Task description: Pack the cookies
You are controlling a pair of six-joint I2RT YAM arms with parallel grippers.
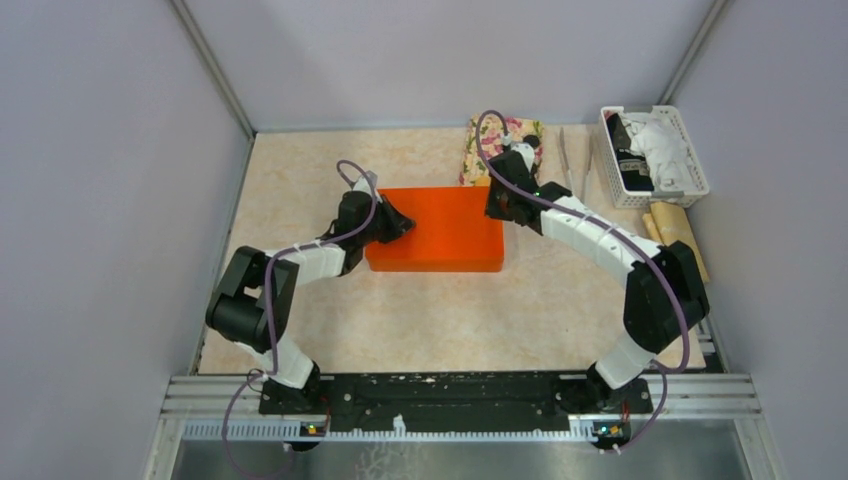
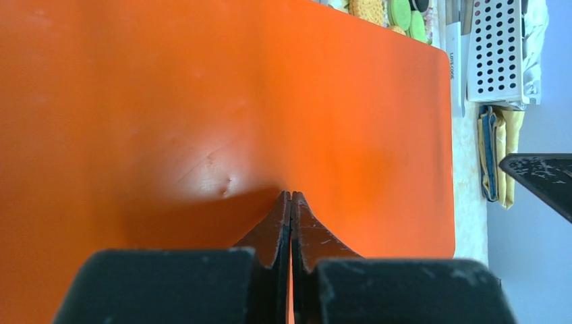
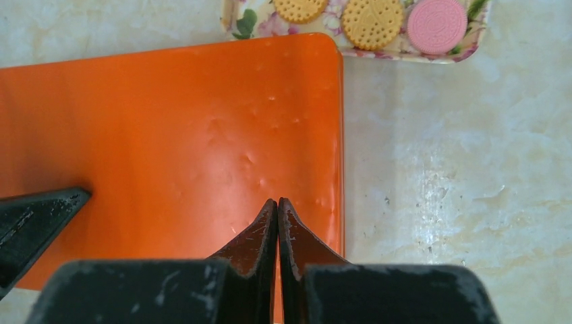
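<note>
A closed orange box (image 1: 440,228) lies in the middle of the table; its lid fills the left wrist view (image 2: 270,101) and the right wrist view (image 3: 168,121). My left gripper (image 1: 403,225) is shut and empty, its tips (image 2: 291,196) over the lid's left part. My right gripper (image 1: 497,205) is shut and empty, its tips (image 3: 277,201) over the lid near its right edge. Cookies lie on a floral tray (image 3: 256,20) behind the box: two orange cookies (image 3: 372,21) and a pink one (image 3: 437,25). Green cookies (image 2: 403,13) show in the left wrist view.
A white perforated basket (image 1: 655,155) with black and white items stands at the back right. Tongs (image 1: 570,160) lie beside it. A yellowish folded cloth (image 1: 675,235) lies in front of the basket. Grey walls enclose the table on three sides.
</note>
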